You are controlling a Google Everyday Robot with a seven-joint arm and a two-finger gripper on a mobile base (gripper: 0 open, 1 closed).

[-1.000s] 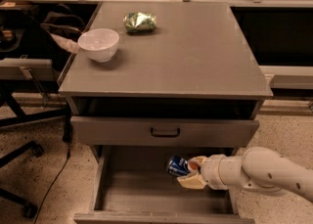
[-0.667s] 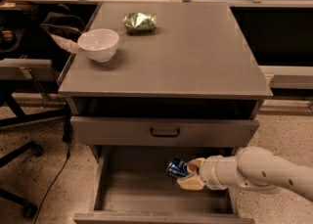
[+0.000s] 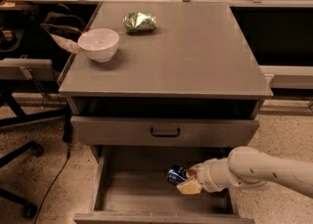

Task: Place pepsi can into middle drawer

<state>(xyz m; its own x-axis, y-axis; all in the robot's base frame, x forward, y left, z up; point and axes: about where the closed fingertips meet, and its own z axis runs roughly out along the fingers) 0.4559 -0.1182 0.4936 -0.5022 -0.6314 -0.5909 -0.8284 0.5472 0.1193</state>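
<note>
**A:** Camera view, where's the pepsi can (image 3: pixel 176 174) at?

**B:** Gripper (image 3: pixel 188 179) has it pinched, tilted, over the right half of the open middle drawer (image 3: pixel 127 196), just below the closed drawer front (image 3: pixel 165 132). Can't tell if it touches the floor.

**A:** Any room around it?

**B:** Plenty of bare floor out to the left wall. The arm crowds the right wall. Up top, the white bowl (image 3: pixel 99 43) sits by the left edge and the green snack bag (image 3: pixel 140 21) near the back.
</note>
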